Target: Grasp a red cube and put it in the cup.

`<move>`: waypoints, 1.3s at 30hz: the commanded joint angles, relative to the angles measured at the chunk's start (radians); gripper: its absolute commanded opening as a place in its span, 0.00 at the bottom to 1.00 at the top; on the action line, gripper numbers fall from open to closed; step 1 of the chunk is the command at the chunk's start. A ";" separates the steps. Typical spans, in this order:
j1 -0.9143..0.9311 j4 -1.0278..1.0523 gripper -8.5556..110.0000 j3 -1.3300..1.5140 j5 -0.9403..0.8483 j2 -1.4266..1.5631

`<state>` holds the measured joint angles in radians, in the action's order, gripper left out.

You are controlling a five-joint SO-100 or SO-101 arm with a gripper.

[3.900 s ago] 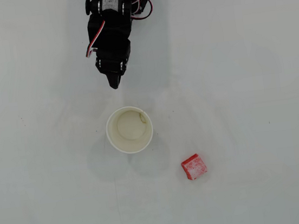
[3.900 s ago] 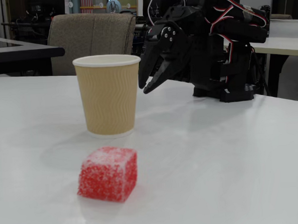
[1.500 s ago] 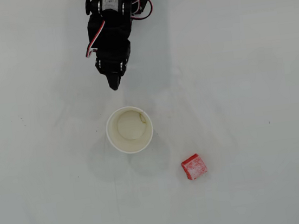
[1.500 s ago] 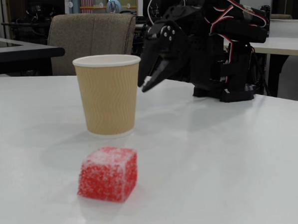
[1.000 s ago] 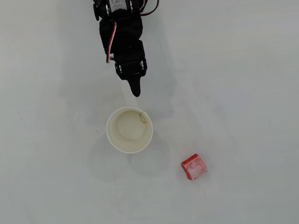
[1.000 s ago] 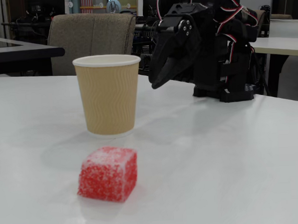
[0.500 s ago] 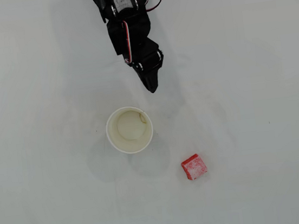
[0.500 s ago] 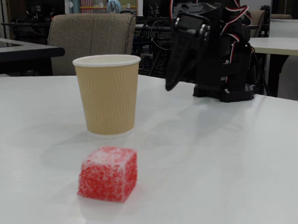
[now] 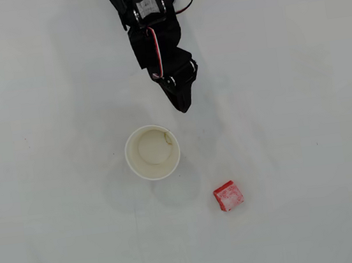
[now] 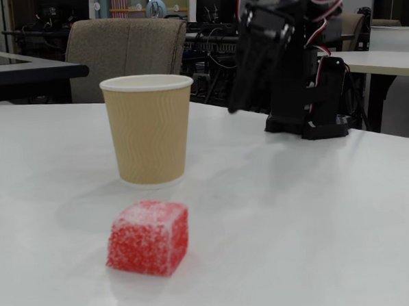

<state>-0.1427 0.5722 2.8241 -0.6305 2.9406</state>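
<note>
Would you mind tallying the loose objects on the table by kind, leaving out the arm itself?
Paper cup: 1
Red cube: 1
Total: 2

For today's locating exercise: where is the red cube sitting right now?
In the overhead view the red cube lies on the white table, below and right of the cup, apart from it and far from the gripper.
</note>
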 commanded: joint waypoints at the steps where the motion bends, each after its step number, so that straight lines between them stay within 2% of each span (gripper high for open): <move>1: -0.015 -0.031 0.08 -0.216 -0.008 -0.137; 16: -0.038 -0.089 0.09 -0.526 -0.052 -0.411; 23: -0.075 -0.199 0.09 -0.589 -0.172 -0.561; 30: -0.092 -0.206 0.09 -0.683 -0.278 -0.727; 33: -0.091 -0.206 0.09 -0.746 -0.347 -0.793; 39: -0.072 -0.244 0.09 -0.775 -0.690 -0.851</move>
<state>-0.2286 0.3682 2.1430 -1.1259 2.0908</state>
